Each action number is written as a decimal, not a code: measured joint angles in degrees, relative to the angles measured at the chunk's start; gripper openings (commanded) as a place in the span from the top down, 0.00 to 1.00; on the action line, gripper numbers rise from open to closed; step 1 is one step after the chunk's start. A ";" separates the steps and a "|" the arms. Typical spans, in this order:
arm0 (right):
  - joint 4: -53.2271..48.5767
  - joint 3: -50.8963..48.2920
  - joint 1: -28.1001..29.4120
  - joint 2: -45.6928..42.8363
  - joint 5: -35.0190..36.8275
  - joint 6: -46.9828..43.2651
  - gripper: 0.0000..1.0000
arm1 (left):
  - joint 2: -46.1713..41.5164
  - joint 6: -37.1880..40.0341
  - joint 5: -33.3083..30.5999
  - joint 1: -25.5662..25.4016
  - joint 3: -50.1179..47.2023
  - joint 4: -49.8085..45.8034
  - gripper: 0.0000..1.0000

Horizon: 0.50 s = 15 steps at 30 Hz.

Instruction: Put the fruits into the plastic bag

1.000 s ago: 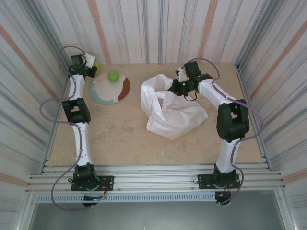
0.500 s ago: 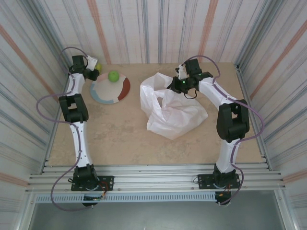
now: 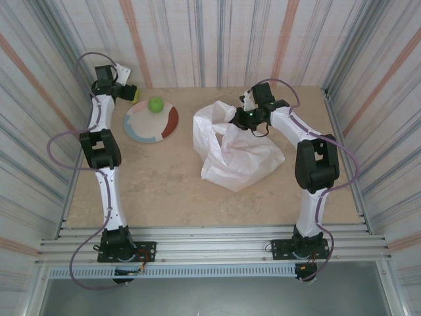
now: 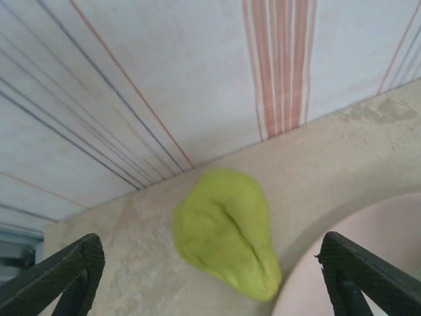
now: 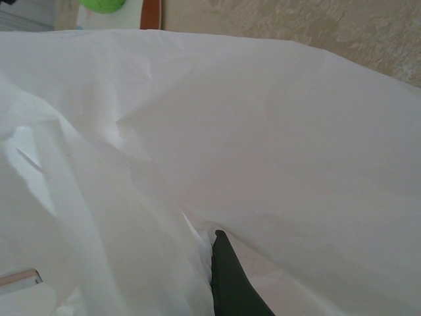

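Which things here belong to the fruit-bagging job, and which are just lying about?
Job:
- plastic bag, pinched by the shut right gripper
- green fruit
- yellow-green fruit by the far wall, ahead of the open left gripper, untouched

Lying about:
- multicoloured plate under the green fruit
- table

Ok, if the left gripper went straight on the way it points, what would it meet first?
Probably the yellow-green fruit, lying on the table by the back wall beside the plate. It sits centred ahead of the open left gripper, though depth is unclear.
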 measured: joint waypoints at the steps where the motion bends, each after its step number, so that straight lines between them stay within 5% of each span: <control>1: -0.02 0.02 0.00 0.00 0.00 0.00 1.00 | 0.42 0.57 -0.50 -0.24 0.15 0.46 0.06; 15: -0.42 1.20 0.07 0.94 0.02 -0.02 1.00 | 9.29 9.01 -4.85 -1.03 3.48 4.48 0.11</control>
